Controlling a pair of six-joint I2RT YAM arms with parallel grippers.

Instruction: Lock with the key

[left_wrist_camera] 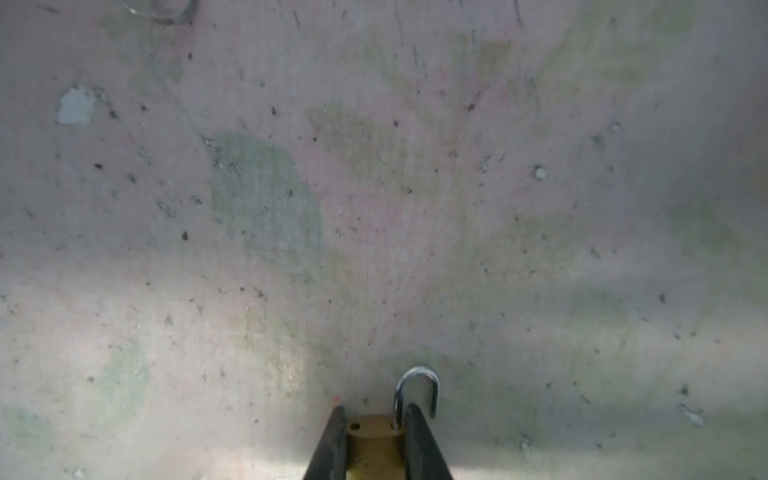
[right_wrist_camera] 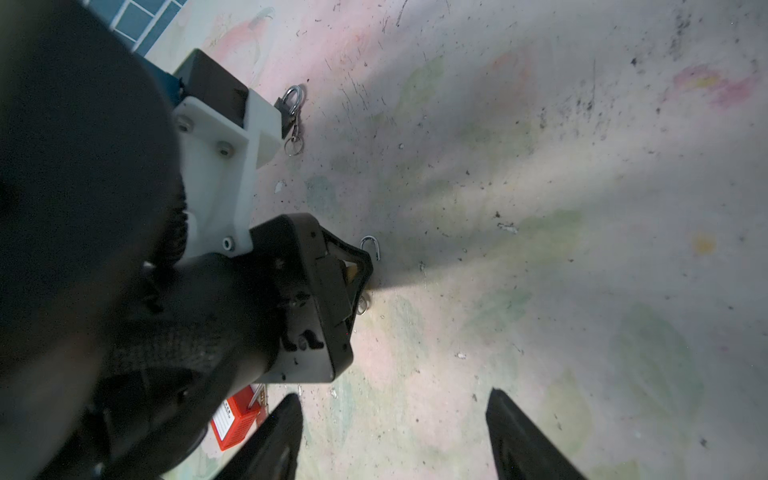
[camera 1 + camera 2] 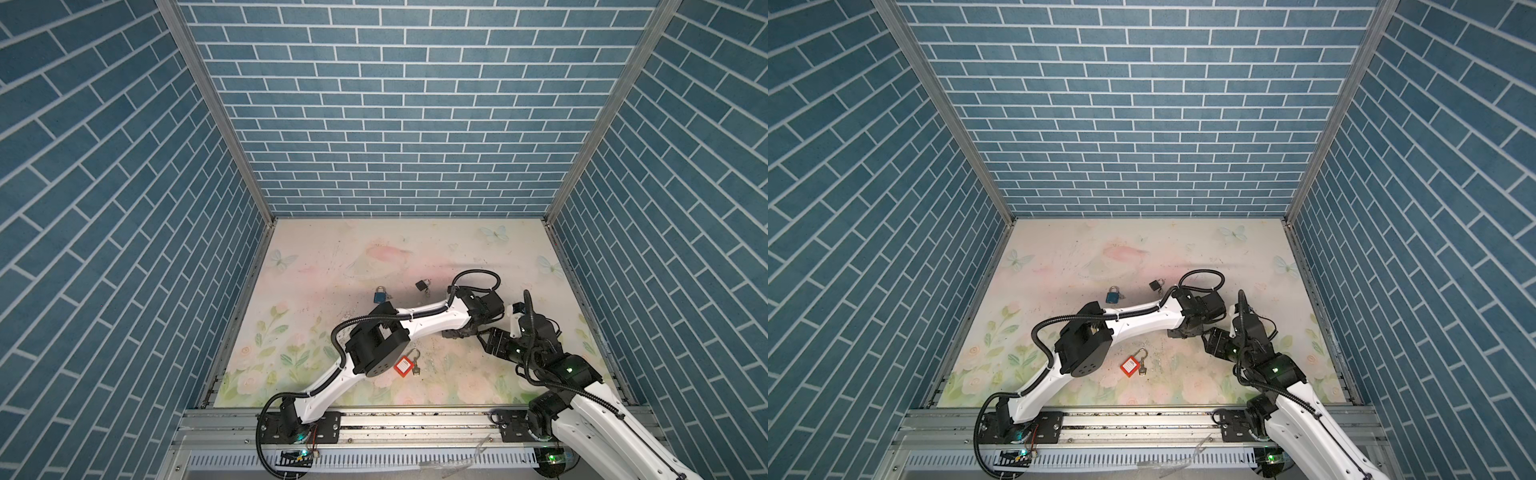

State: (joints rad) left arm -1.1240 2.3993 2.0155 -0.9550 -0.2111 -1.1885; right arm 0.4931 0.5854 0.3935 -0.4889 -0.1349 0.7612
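A small brass padlock (image 1: pixel 374 438) with open silver shackle is pinched by the left gripper (image 1: pixel 374 410); the right gripper (image 2: pixel 395 399) is held spread, empty.

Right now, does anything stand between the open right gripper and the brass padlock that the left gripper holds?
Nothing loose does: only bare mat lies between the right gripper and the brass padlock. But the left gripper is shut on its body, covering its sides; the open shackle sticks out free.

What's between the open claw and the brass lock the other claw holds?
Only bare, stained mat, as the right wrist view shows, separates the right gripper from the brass padlock in the left gripper.
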